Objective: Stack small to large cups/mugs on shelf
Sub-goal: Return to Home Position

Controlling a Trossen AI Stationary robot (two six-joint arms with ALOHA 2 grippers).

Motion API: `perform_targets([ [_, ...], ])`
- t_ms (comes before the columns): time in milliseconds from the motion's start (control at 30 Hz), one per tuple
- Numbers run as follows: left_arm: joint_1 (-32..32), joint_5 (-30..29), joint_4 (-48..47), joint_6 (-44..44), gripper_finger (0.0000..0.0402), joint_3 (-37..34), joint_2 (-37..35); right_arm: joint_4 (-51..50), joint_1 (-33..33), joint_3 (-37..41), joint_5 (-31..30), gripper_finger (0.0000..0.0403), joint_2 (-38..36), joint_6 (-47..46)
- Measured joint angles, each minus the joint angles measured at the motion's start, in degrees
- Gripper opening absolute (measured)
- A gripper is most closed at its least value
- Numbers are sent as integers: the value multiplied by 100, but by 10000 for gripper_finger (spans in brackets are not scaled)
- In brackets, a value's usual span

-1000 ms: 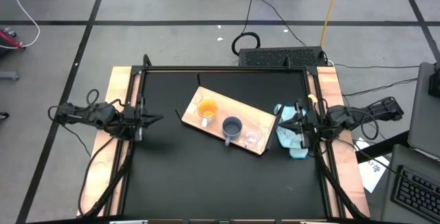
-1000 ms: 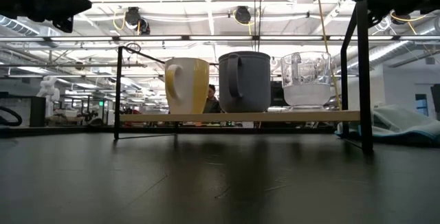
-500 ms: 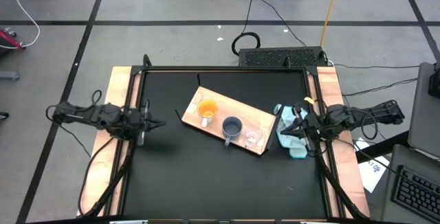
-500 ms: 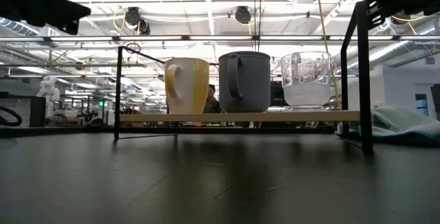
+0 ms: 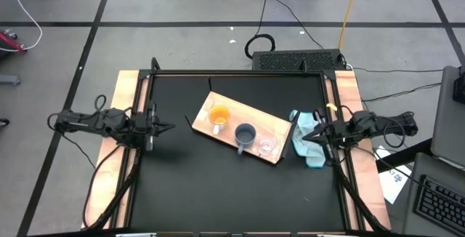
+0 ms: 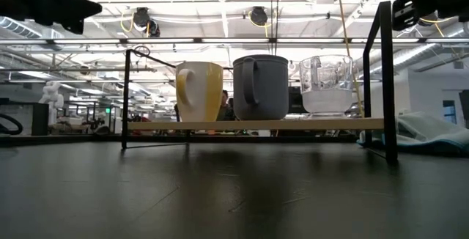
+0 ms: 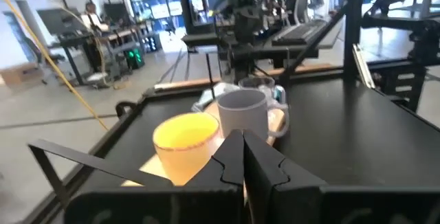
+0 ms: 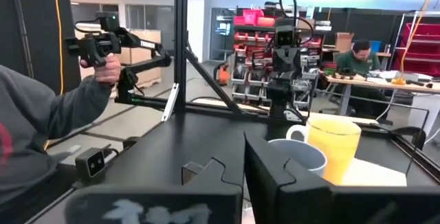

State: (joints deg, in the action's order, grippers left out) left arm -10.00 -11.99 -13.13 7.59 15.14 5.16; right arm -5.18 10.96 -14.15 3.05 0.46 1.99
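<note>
The light-wood shelf (image 5: 236, 113) lies aslant at the table's middle and stands raised on thin black legs (image 6: 220, 124). On it, in a row and upright on their bases, stand the orange mug (image 5: 219, 115), the grey-blue mug (image 5: 245, 133) and the clear glass cup (image 5: 267, 145). They also show in the low view as the orange mug (image 6: 199, 91), the grey-blue mug (image 6: 261, 86) and the glass cup (image 6: 326, 83). My left gripper (image 5: 168, 128) is shut and empty, raised at the table's left edge. My right gripper (image 5: 308, 137) is shut and empty, raised over the cloth at the right edge.
A light blue cloth (image 5: 311, 150) lies crumpled at the table's right edge, beside the shelf's right end. Black frame posts (image 6: 386, 78) stand around the table. A person's grey sleeve (image 8: 41, 121) shows in the room beyond the table.
My right gripper has drawn back a little toward the table's right edge. The mugs, the glass cup and the shelf have kept still.
</note>
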Motion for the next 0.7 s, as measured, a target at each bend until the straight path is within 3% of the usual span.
perform_targets([
  [467,249,448,64,-223,0,-168,-154,52,0,103,-1,0,-27,-80],
  [700,249,335,322,-350,13,-186,-148,286,0,103,-1,0,-27,-87],
])
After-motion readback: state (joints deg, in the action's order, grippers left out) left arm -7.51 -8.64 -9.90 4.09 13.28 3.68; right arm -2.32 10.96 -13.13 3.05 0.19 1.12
